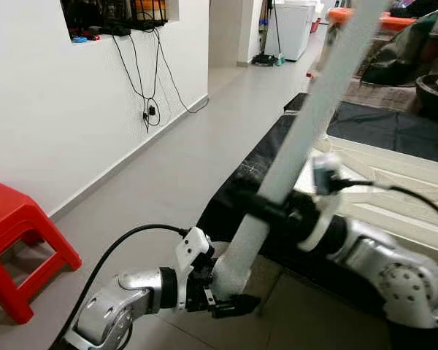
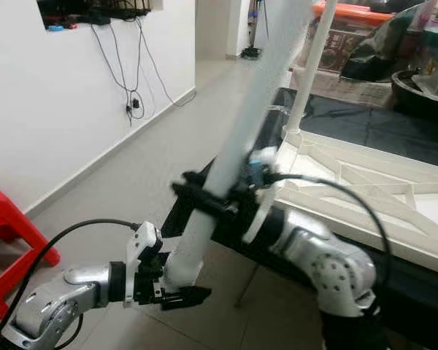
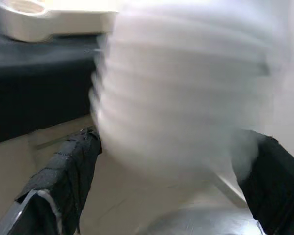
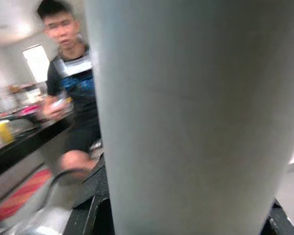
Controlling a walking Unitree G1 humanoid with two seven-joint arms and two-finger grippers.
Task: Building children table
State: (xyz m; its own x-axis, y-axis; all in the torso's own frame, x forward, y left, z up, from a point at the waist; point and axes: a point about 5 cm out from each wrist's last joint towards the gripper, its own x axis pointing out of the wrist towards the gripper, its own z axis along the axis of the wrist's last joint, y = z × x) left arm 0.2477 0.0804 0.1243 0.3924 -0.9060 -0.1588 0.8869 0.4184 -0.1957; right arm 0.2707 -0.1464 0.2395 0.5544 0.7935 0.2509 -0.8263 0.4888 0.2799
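I've got the white table leg [image 1: 299, 153], tilted up to the right over the floor, clamped by one only: left gripper [image 1: 223, 292] open around its near end, right gripper [image 1: 266, 204] closed midway; looks stiff, light, smooth, likely slippery.

table leg [image 1: 306, 124]: smooth matt white plastic | left hand [image 1: 230, 295] open around its lower end: matt black fingers, brushed silver metal arm | stool [image 1: 18, 244] beyond left hand: glossy red plastic | floor [image 1: 175, 168]: smooth grey tile

L end effector [image 3: 174, 181] | fingers [image 3: 68, 171] astride blurred white leg [image 3: 186, 93] — dark mat [image 3: 34, 93] behind
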